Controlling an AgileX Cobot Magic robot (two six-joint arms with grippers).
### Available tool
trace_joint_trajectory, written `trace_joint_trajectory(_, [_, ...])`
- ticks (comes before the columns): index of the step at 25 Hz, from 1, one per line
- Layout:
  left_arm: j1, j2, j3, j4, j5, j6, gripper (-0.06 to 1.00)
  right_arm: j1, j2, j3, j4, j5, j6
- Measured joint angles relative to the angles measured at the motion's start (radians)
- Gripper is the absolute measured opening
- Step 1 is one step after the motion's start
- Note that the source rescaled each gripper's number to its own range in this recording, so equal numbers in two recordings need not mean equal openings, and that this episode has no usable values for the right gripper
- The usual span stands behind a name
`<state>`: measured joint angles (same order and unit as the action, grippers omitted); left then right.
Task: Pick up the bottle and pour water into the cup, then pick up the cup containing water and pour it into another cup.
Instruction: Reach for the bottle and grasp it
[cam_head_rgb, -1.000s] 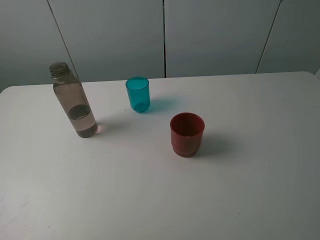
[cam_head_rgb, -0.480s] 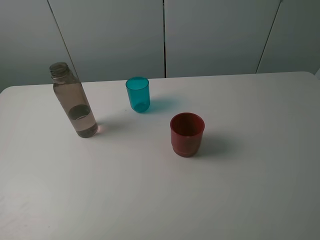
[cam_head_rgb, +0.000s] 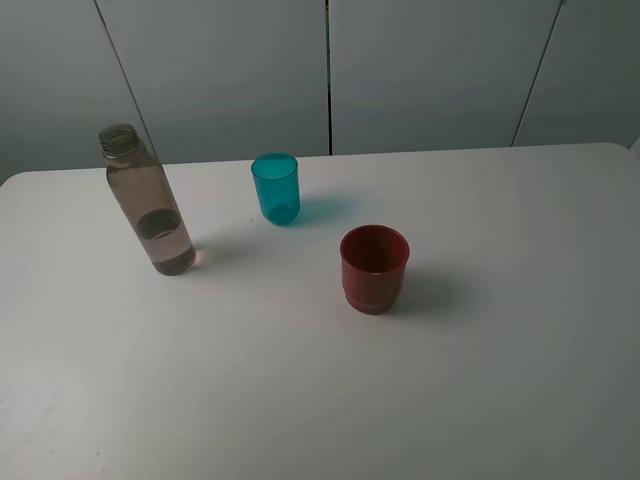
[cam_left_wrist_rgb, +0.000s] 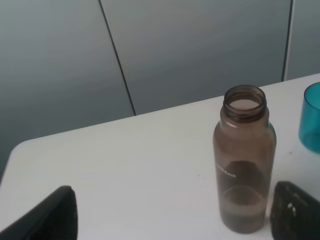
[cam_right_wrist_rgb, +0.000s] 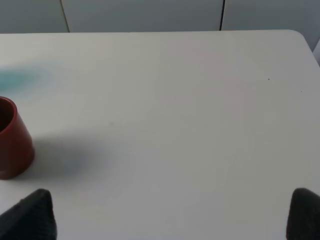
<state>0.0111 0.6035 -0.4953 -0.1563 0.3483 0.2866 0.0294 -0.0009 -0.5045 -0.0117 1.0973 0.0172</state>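
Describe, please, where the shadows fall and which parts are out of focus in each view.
Exterior high: even soft light, all sharp; the bottle, teal cup and red cup throw soft shadows toward the view's right, the teal cup's tinted teal. Left wrist: bottle sharp, left gripper's fingertips dark and blurred. Right wrist: right gripper's fingertips blurred; the red cup's shadow is soft-edged.

You have three things standing upright on the worktop (cam_head_rgb: 500, 350), all well apart from each other. The bottle (cam_head_rgb: 147, 205) is on the left side. Some water (cam_head_rgb: 170, 250) sits in its bottom part. The narrow cup (cam_head_rgb: 276, 188) is to the right of the bottle and a bit further back, near the middle. The wide cup (cam_head_rgb: 373, 268) is to the right of the narrow cup and closer to the front. A wall (cam_head_rgb: 430, 70) stands behind the far edge of the worktop.
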Motion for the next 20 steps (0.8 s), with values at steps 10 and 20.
trace_joint_trajectory(10, [-0.217, 0.415, 0.100, -0.269, -0.511, 0.211, 0.94, 0.000, 0.000, 0.000, 0.000, 0.000, 0.000])
trace_joint_trajectory(20, [-0.281, 0.499, 0.177, -0.277, -0.796, 0.144, 0.94, 0.000, 0.000, 0.000, 0.000, 0.000, 0.000])
